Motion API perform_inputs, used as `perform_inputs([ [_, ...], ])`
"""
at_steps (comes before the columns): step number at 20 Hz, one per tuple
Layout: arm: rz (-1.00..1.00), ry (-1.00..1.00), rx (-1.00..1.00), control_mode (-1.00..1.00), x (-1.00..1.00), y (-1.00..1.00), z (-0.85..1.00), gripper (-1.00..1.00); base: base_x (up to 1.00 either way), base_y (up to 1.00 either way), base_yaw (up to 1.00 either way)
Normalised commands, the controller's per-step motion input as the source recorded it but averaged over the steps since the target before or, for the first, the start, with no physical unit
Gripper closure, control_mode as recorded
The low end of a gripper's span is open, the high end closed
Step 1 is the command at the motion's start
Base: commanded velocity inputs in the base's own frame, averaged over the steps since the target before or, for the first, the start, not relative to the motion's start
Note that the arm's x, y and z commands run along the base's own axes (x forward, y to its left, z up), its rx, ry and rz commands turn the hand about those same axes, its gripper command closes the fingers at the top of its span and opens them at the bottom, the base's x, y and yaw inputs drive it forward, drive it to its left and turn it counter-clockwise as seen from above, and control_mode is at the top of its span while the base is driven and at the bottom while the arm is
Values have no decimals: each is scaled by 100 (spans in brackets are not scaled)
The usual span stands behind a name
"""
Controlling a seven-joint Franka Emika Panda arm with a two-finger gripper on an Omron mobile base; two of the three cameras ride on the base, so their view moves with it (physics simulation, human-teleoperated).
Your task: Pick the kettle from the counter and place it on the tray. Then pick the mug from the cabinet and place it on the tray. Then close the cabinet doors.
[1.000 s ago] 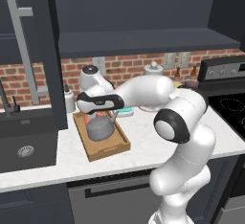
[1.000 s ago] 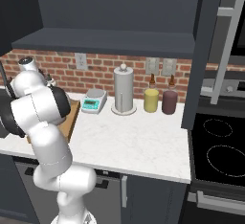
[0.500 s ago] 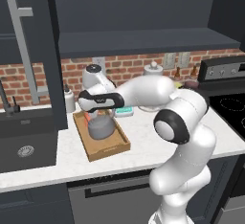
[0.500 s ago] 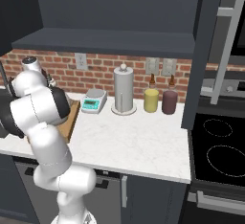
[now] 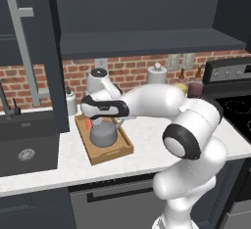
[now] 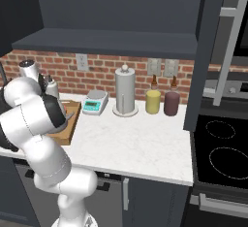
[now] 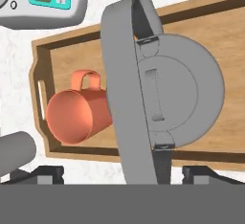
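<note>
Grey kettle (image 7: 177,96) on tray (image 7: 201,19), straight below open gripper (image 7: 122,174)

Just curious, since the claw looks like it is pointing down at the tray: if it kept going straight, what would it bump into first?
Most likely the kettle's arched handle, directly below the open gripper.

below gripper: squat matt grey metal kettle (image 7: 177,91) | beside it: smooth orange-red ceramic-looking mug (image 7: 79,114) | under both: light-brown grained wooden tray (image 7: 57,50) | around: white speckled stone counter (image 6: 140,141)
</note>
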Motion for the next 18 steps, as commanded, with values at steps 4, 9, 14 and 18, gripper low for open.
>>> perform_inputs([
  [4,0,0,0,-100,-22,-9,4,-100,0,0,0],
  [9,0,0,0,-100,-1,-9,33,-100,0,0,0],
  [14,0,0,0,-100,-1,-7,56,-100,0,0,0],
  [18,0,0,0,-100,-14,-4,59,-100,0,0,0],
])
